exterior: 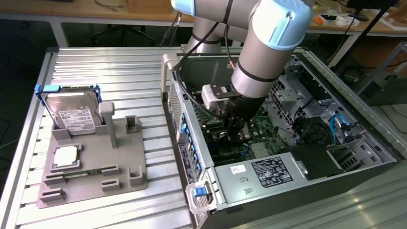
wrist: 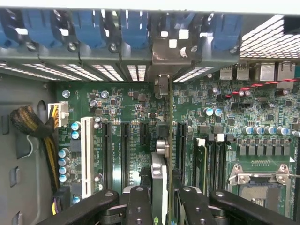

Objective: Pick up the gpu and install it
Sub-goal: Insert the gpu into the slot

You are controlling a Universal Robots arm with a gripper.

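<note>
Green circuit board fills the floor of the open computer case (exterior: 356,157), and the gpu (wrist: 161,187) stands on edge just above it, clamped between the gripper's (wrist: 161,206) two dark fingers (wrist: 139,206). The jaws are narrowed onto the thin card, one finger on each face, so the card reads as a slim upright strip running away from the wrist toward the case's rear wall. Its long axis lies parallel to the row of black expansion slots (wrist: 124,150) on the motherboard (wrist: 225,117), and its silver end bracket (wrist: 164,51) sits up against the rear wall's slotted openings, under the line of blue clips (wrist: 136,28).

The relation that matters is the card's bottom edge against the slot directly beneath it: the card looks lined up along a slot, between the black slots on one side and the memory slots (wrist: 206,154) on the other. Whether the edge connector is already in the slot or just above it cannot be told, since the fingers and the card itself hide the contact line.

In the exterior view the arm (exterior: 267,52) reaches down steeply into the case, wrist nearly vertical, gripper (exterior: 230,138) low near the motherboard. Outside the case, toward the exterior view's left, a grey holder (exterior: 95,167) on the table (exterior: 127,67) carries a silver hard drive (exterior: 73,112). Work stands at the seating stage, judging by the pose.
</note>
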